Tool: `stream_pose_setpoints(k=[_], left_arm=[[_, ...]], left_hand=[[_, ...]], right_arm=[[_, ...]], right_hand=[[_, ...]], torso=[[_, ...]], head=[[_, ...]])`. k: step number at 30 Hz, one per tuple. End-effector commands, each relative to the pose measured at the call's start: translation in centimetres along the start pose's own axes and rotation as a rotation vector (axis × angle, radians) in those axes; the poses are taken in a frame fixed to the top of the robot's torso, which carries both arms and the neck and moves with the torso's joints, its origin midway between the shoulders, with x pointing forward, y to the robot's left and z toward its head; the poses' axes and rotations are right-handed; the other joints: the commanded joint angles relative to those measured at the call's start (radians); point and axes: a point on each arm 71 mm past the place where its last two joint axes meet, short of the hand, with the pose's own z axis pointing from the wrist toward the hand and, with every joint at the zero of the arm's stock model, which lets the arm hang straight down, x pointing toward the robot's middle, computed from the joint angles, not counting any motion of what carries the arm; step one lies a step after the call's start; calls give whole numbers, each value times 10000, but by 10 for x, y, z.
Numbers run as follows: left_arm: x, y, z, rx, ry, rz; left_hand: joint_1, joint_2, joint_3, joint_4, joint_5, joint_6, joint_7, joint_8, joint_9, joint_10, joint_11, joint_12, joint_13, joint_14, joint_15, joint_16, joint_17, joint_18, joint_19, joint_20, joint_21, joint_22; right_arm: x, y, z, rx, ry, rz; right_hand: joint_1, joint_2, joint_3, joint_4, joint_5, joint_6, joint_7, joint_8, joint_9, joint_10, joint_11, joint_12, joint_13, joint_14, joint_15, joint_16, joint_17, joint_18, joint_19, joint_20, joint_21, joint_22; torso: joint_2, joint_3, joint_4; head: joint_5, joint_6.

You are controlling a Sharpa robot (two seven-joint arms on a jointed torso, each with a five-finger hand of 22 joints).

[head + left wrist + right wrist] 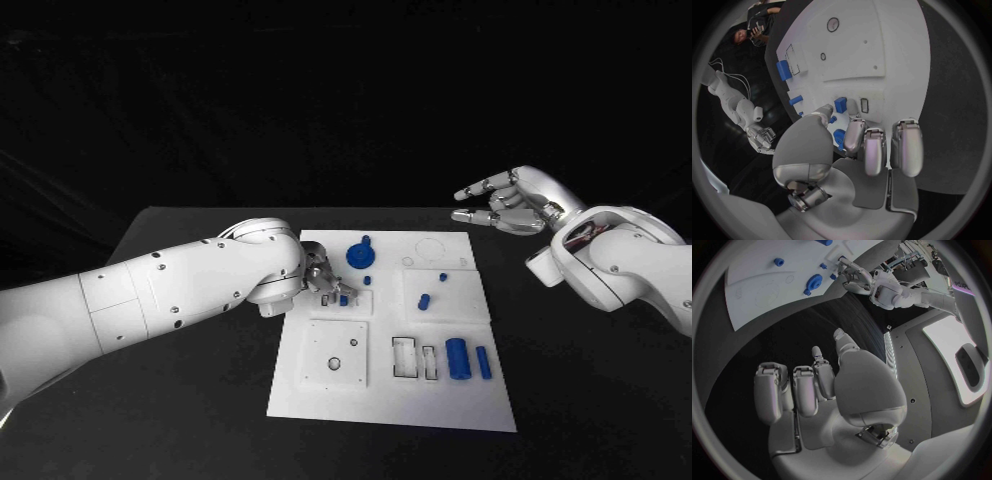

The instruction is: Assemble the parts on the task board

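white task board (325, 400), scattered blue parts (456, 358)

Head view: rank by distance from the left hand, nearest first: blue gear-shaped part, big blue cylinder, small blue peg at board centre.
1. Small blue piece at the left hand's fingers is excluded; blue gear-shaped part, far side of the white task board.
2. Small blue peg, board centre.
3. Big blue cylinder, near-right area.

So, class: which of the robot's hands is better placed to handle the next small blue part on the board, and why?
Left. The left hand is over the task board with fingers at a small blue part. The right hand hangs open beyond the board's far right corner.
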Motion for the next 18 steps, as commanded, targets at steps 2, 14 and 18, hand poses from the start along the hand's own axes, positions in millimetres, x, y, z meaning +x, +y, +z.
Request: stream_pose_setpoints(k=[2,14,18], left_arm=[[-4,5,-6,-485,-237,-354],[-50,13,-28,984,-106,-2197],[-75,18,-24,686,-560,-1620]], left_hand=[[-72,81,-363,-2,-57,61,-6,20,27,74,-20,30,-2,1054,-92,31,2633,-158,608,-75,9,1181],[853,308,-1577,-7,-31,-1269,574,-804,-433,-1267,473,-1548,-1787,1054,297,31,2633,135,132,241,-981,-270],[1008,364,-1729,-13,-46,-1324,624,-907,-556,-1249,515,-1496,-1772,1054,334,31,2633,131,150,290,-977,-245]], right_arm=[[1,-1,0,49,134,3],[1,-5,1,151,117,-14],[2,-6,1,173,129,-7]], right_hand=[[-17,44,-54,-28,37,31,-31,0,11,-67,10,-64,1028,687,33,-35,1054,171,-65,27,-50,100],[-33,47,-75,-11,38,29,-32,-1,11,-69,10,-68,1024,684,32,-45,1043,173,-68,26,-57,93],[-33,47,-75,-11,38,29,-32,-1,11,-69,10,-68,1024,684,32,-45,1043,173,-68,26,-57,93]], torso=[[-5,2,0],[-2,8,9],[-10,4,27]], head=[[-10,16],[1,138],[22,164]])
